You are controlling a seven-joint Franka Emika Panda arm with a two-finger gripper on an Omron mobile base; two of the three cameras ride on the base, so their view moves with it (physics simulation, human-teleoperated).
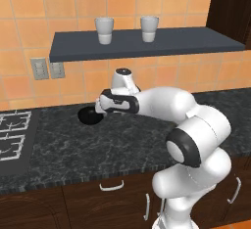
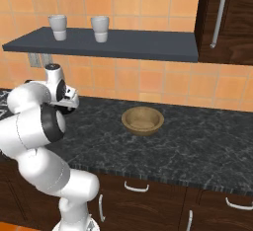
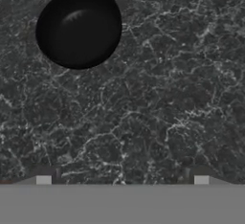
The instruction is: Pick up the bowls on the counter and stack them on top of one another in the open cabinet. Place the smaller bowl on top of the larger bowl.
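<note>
The small glossy black bowl (image 1: 89, 116) sits on the black marbled counter (image 1: 122, 140) near the stove, and lies at the upper left of the hand view as a black bowl (image 3: 79, 28). My gripper (image 1: 101, 106) hovers just above the counter, right beside this bowl and off to one side of it. Its fingertips (image 3: 44, 180) stand wide apart over bare stone, so the gripper (image 3: 122, 180) is open and holds nothing. The wide tan wooden bowl (image 2: 143, 120) rests on the counter (image 2: 188, 146) further right. The dark brown cabinet (image 2: 227, 18) hangs at the upper right.
A flat grey wall shelf (image 1: 147, 44) with two white-grey cups (image 1: 104, 30) juts out just above the arm. A stove top (image 1: 14, 135) borders the counter on the left. Drawers with silver handles (image 1: 112, 186) run below the front edge.
</note>
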